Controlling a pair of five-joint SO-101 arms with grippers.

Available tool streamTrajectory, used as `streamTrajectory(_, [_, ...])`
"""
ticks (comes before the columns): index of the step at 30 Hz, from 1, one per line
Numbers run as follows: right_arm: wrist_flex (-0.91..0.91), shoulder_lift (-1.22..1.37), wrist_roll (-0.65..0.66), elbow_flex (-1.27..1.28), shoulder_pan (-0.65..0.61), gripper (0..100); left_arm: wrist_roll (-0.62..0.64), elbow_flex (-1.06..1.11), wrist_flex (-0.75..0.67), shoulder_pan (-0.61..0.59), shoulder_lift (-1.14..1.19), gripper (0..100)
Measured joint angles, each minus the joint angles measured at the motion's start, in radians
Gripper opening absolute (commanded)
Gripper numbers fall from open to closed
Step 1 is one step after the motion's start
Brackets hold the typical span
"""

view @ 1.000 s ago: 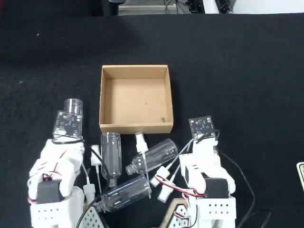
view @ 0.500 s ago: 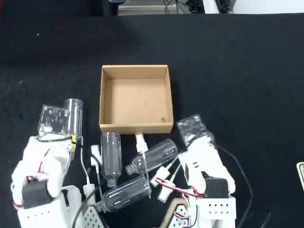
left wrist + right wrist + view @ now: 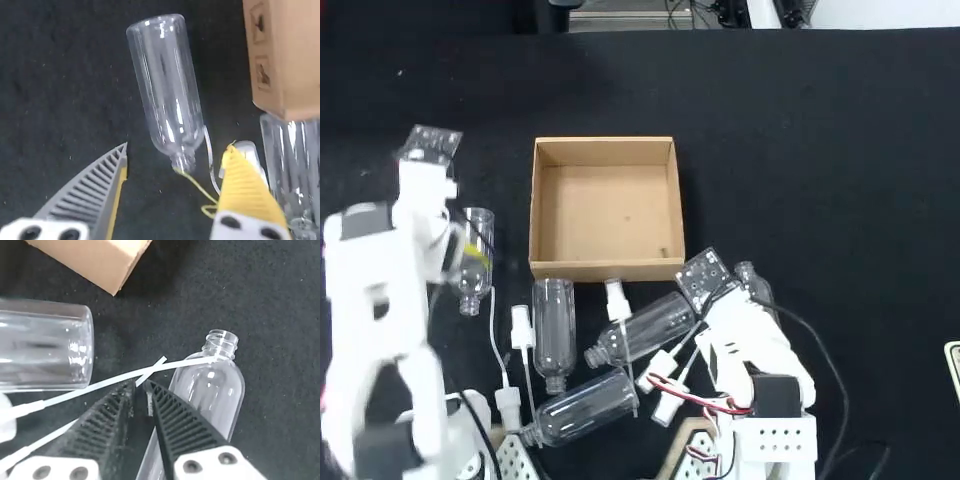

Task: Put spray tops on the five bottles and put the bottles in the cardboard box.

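Fixed overhead cam plus two close wrist cams, all facing the table (image 3: 820, 150).
High view looks down on the cardboard box (image 3: 605, 208); left wrist sees past left fingers (image 3: 90, 195) to a bottle (image 3: 167, 85) beyond them; right wrist likewise past right fingers (image 3: 175, 420); both catch a box corner.

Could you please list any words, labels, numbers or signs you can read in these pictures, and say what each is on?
No words or numbers can be read.
The cardboard box bears two small printed signs on its outer side: too blurred to read.
The clear bottles carry no labels that I can see.
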Motion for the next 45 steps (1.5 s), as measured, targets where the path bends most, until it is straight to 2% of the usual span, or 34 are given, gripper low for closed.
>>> streamTrajectory(7, [0.0, 0.0, 0.0, 0.0, 0.0, 1.2, 0.0, -0.316, -0.002, 0.0, 0.425, 27])
streamTrajectory(14, [0.0, 0.0, 0.006, 0.0, 0.0, 1.2, 0.0, -0.451, -0.003, 0.002, 0.641, 27])
streamTrajectory(20, [0.0, 0.0, 0.006, 0.0, 0.0, 1.2, 0.0, -0.454, -0.003, 0.005, 0.729, 24])
streamTrajectory(24, [0.0, 0.0, 0.006, 0.0, 0.0, 1.2, 0.0, -0.454, -0.009, 0.002, 0.752, 4])
streamTrajectory(25, [0.0, 0.0, 0.006, 0.0, 0.0, 1.2, 0.0, -0.454, -0.009, -0.008, 0.752, 2])
streamTrajectory(27, [0.0, 0.0, 0.006, 0.0, 0.0, 1.2, 0.0, -0.456, -0.008, -0.037, 0.752, 6])
streamTrajectory(32, [0.0, 0.0, 0.006, 0.0, 0.0, 1.2, -0.011, -0.456, 0.084, -0.15, 0.697, 3])
streamTrajectory(36, [0.0, 0.0, 0.006, 0.0, 0.0, 1.2, -0.115, -0.456, 0.169, -0.276, 0.609, 3])
streamTrajectory(39, [0.0, 0.0, 0.006, 0.0, 0.0, 1.2, -0.224, -0.454, 0.18, -0.405, 0.577, 3])
streamTrajectory(45, [0.0, 0.0, 0.006, 0.0, 0.0, 1.2, -0.535, -0.339, 0.172, -0.609, 0.574, 5])
